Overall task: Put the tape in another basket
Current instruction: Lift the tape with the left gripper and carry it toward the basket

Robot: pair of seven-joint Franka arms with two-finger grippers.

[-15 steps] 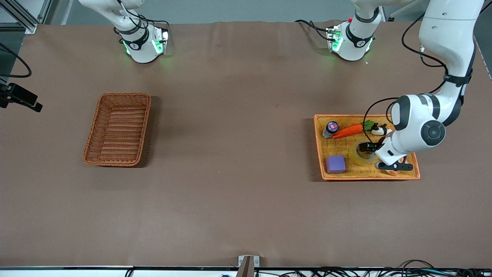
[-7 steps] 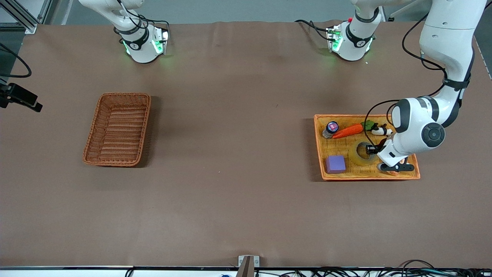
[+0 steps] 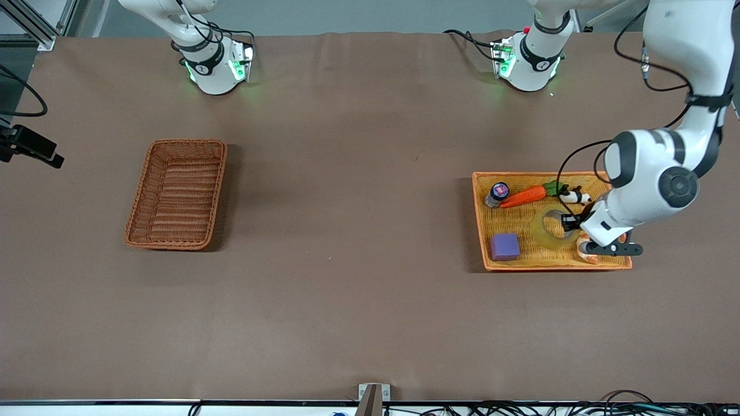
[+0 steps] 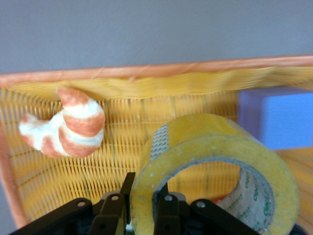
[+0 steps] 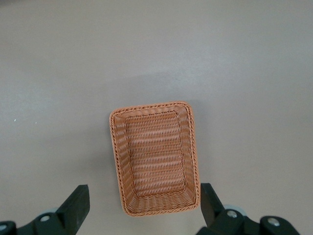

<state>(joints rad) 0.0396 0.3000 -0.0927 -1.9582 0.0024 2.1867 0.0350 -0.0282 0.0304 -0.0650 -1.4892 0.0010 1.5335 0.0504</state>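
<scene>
The basket (image 3: 177, 194) sits toward the right arm's end of the table (image 3: 347, 231), with nothing in it. The right gripper (image 5: 144, 215) waits high over it, fingers (image 5: 76, 205) spread wide apart; the wrist view looks straight down into the weave.

Well apart, toward the left arm's end, lies the orange tray (image 3: 483, 231). In it a small jar (image 3: 497, 194) and a carrot (image 3: 523, 196) lie along the edge farther from the front camera, a purple cube (image 3: 504, 247) sits at the nearer corner, and a shrimp toy (image 4: 68, 122) lies near the tray's wall.

The tape (image 3: 549, 228) is off the tray's floor, hanging tilted. The left gripper (image 4: 142, 210) is clamped on the roll's wall, one finger (image 4: 166, 215) inside the core and one outside.
</scene>
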